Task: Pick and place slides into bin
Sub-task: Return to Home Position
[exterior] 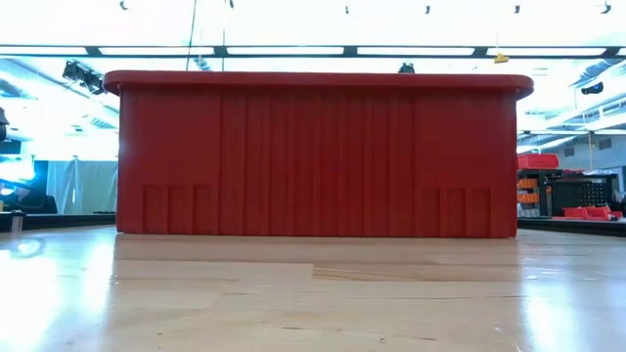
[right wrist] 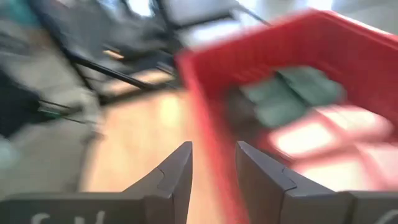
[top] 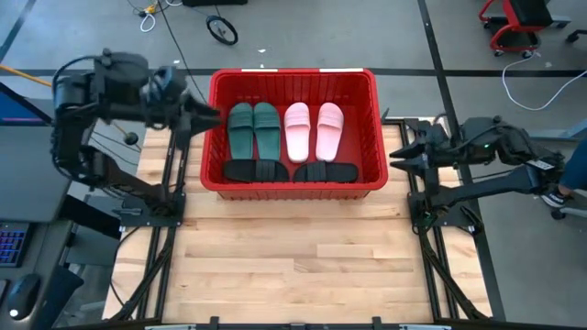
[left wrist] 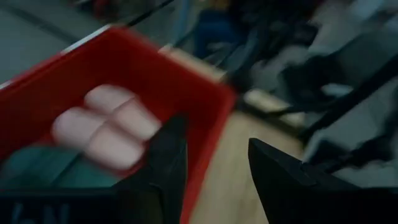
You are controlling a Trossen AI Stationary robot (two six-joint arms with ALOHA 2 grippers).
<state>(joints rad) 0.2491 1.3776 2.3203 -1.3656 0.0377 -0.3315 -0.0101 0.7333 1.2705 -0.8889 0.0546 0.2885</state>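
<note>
The red bin (top: 293,188) stands at the table's far middle. Inside lie two dark green slides (top: 252,128), two pale pink slides (top: 313,129) and two black slides (top: 291,171) along its near wall. The bin also shows in the low view (exterior: 318,156), in the left wrist view (left wrist: 155,74) and in the right wrist view (right wrist: 311,43). My left gripper (top: 209,115) is open and empty just left of the bin's left rim. My right gripper (top: 400,153) is open and empty just right of the bin's right rim.
The wooden table top (top: 293,266) lies bare in front of the bin. Black arm frames (top: 151,211) (top: 440,211) stand at the table's left and right sides. A person's shoe (top: 555,197) shows at the far right, off the table.
</note>
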